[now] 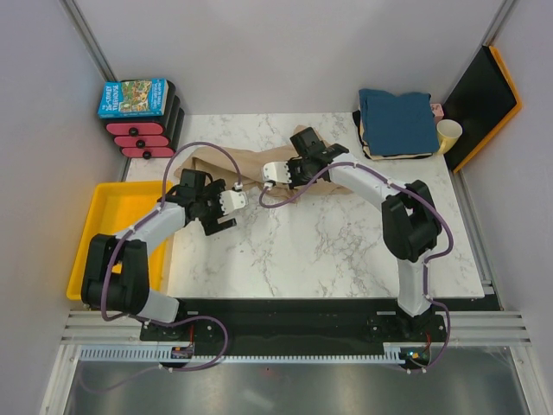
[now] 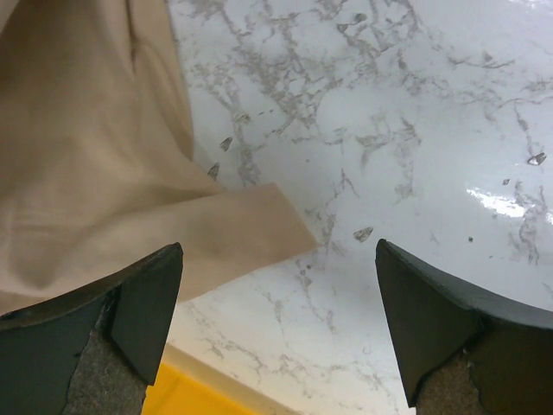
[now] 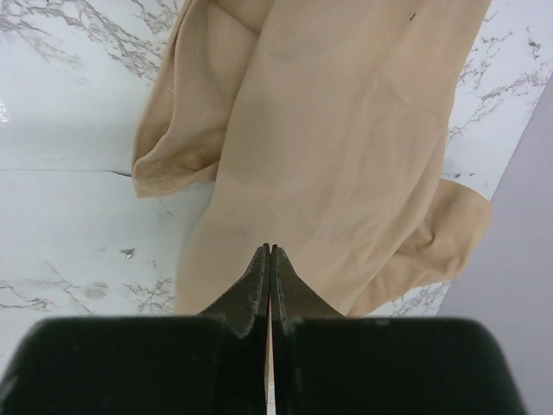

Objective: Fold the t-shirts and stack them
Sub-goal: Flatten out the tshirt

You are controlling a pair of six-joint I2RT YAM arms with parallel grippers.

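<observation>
The tan t-shirt (image 1: 251,164) lies crumpled on the far left part of the marble desk (image 1: 328,242), spread unevenly between the two arms. In the right wrist view the tan t-shirt (image 3: 346,130) shows rumpled folds, a stitched hem on its left side and a bunched corner at its right, near the edge of the desk (image 3: 69,104).

The right gripper (image 1: 270,177) reaches across to the far middle of the desk, over the shirt. The jaws of the right gripper (image 3: 270,259) are pressed together with their tips against the cloth. Whether any cloth is caught between them cannot be told.

The left gripper (image 1: 212,207) hangs over the left part of the desk, just near of the shirt. The jaws of the left gripper (image 2: 281,294) are spread wide and hold nothing. A flat corner of the tan t-shirt (image 2: 86,173) runs out past the left finger into the gap between them, with bare desk around it.

At the far right corner sits a stack of folded shirts, the teal-blue t-shirt (image 1: 397,121) on top and cream and dark edges below it. A pale yellow cup (image 1: 449,134) stands just right of the stack. A yellow tray (image 1: 112,212) lies beside the left edge of the desk.
</observation>
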